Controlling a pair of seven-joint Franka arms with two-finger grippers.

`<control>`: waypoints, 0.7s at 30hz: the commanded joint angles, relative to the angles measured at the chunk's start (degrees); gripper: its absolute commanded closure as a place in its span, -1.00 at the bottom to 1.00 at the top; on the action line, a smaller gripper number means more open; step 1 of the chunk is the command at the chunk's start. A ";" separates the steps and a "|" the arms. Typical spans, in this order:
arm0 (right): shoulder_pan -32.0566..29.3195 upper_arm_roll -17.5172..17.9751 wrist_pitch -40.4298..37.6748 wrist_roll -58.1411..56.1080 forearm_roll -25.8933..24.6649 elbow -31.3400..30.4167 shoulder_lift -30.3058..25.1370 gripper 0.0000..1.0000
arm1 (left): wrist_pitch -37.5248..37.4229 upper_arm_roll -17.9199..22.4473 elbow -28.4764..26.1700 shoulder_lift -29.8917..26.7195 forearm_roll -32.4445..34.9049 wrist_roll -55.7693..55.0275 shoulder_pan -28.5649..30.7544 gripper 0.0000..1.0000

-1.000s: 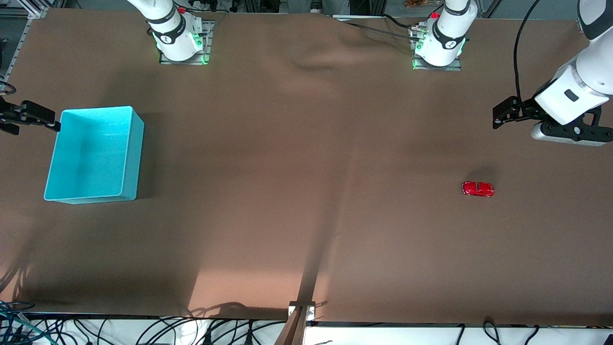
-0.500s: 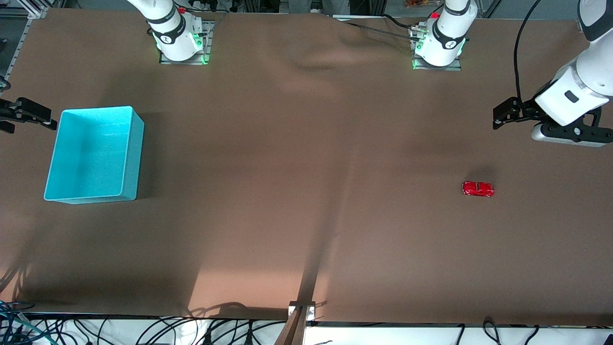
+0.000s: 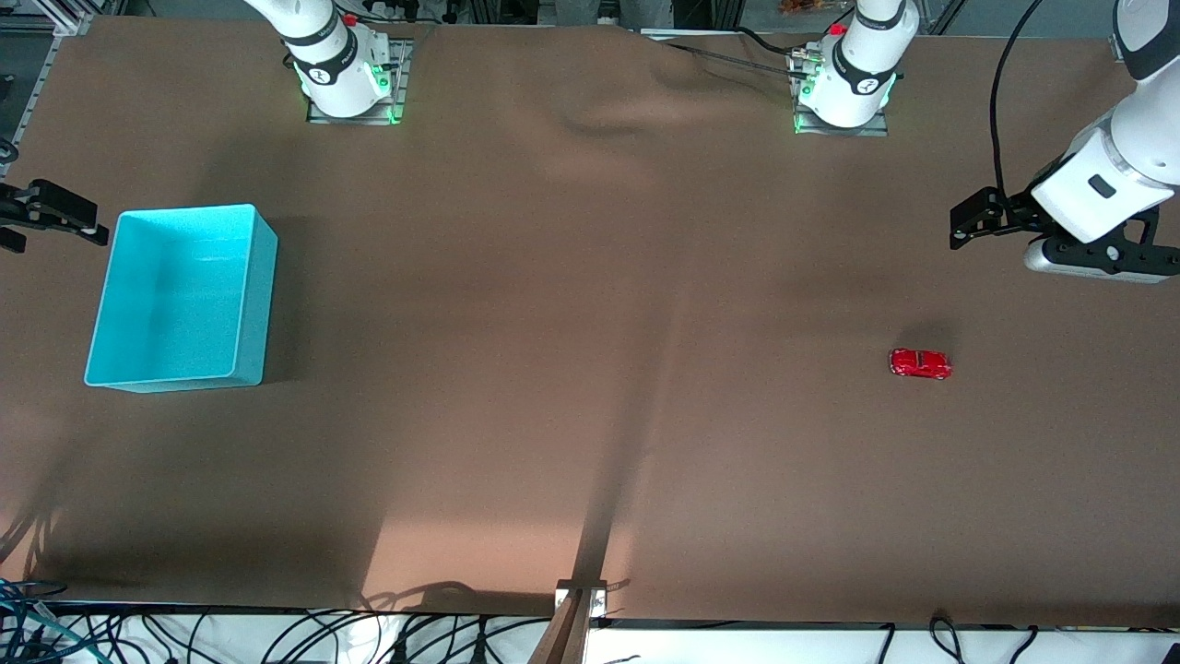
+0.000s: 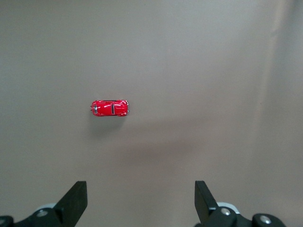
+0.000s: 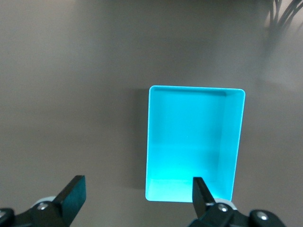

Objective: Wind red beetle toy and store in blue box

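The red beetle toy (image 3: 920, 363) stands on the brown table toward the left arm's end, alone; it also shows in the left wrist view (image 4: 110, 108). My left gripper (image 3: 962, 229) hangs open and empty above the table, off to the side of the toy, fingers wide apart in its wrist view (image 4: 141, 198). The blue box (image 3: 259, 304) stands empty toward the right arm's end. My right gripper (image 3: 57, 226) hangs open and empty just outside the box's wall at the table's end; in its wrist view (image 5: 137, 196) one finger overlaps the box's corner (image 5: 235, 137).
The brown cloth (image 3: 590, 369) covers the whole table, with a wrinkle near the arm bases. The two arm bases (image 3: 346, 78) (image 3: 843, 88) stand along the table's edge farthest from the front camera. Cables lie under the nearest edge.
My right gripper has barely moved. The left gripper, the toy and the box have barely moved.
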 commanded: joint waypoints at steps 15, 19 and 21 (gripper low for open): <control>0.76 0.29 -0.27 0.40 -0.16 0.31 -0.33 -1.00 | -1.42 0.12 1.68 2.09 -0.65 3.29 0.34 -1.00; 0.76 0.29 -0.18 0.40 -0.16 0.31 -0.33 -1.00 | -1.34 0.12 1.77 2.80 -0.73 7.15 2.01 -1.00; 0.76 0.29 -0.18 0.40 -0.16 0.31 -0.33 -1.00 | -1.34 0.12 1.77 3.50 -0.73 9.44 2.45 -1.00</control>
